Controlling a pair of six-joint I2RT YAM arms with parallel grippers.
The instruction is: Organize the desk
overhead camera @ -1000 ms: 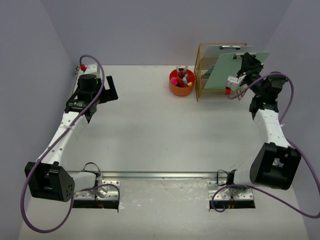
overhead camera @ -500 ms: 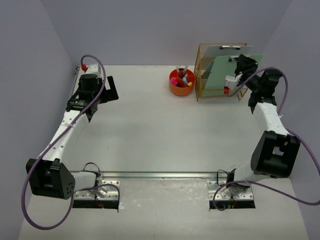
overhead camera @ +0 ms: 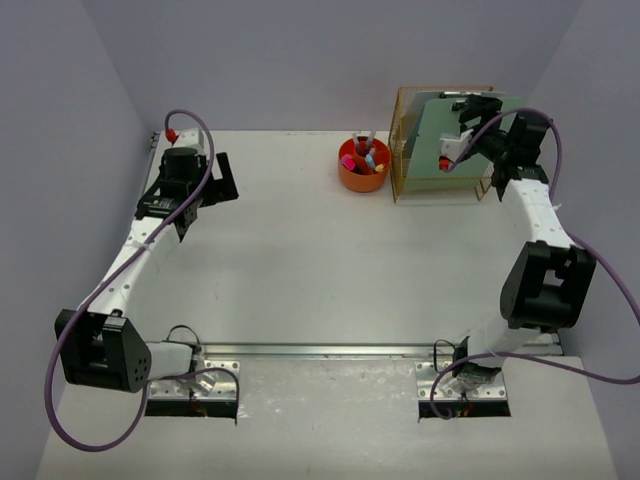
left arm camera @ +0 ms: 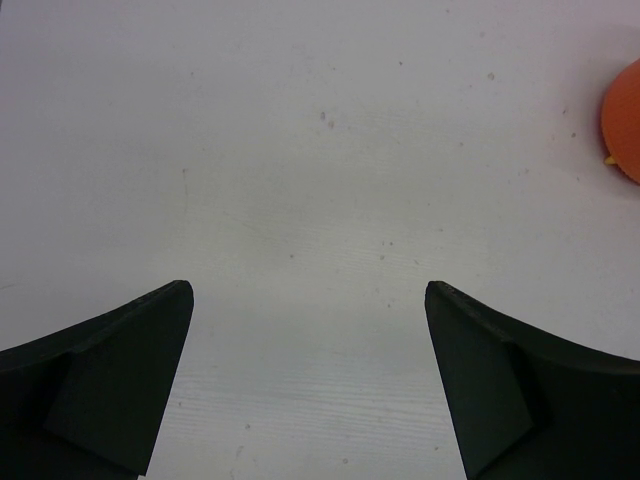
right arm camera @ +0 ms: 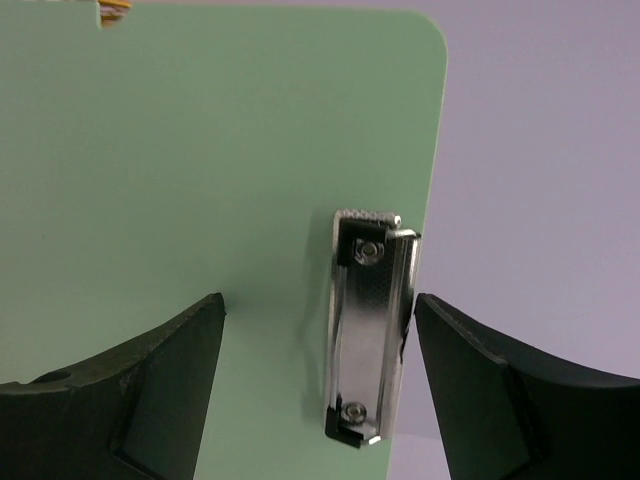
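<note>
Currently, as I read my feeds:

1. Desk (overhead camera: pixel 300 260): large flat white rectangular tabletop, metal rail along its near edge, lavender panels around it. It lies under both arms, and its middle is bare.
2. Rack (overhead camera: pixel 403 150): gold wire, upright, at the desk's far right corner.
3. Clipboard (right arm camera: pixel 200 150): flat mint-green board with a silver metal clip (right arm camera: pixel 368 325). It stands on edge in or against the rack; I cannot tell which slot.
4. Bowl (overhead camera: pixel 363 178): round, orange, holding coloured pens, just left of the rack.
5. Right gripper (right arm camera: pixel 317 300): fingers spread wide, gripping nothing. The board's flat face lies straight ahead of it, and the clip's long axis runs up and down between the two finger lines, along the board's right edge in my wrist view.
6. Left gripper (left arm camera: pixel 308 290): jaws parted, empty, over bare desk at the far left, well apart from the rack. The bowl's rim just shows at the right of its view.

My judgement: the right arm is much nearer the board, so any further nudge or withdrawal falls to it.
</note>
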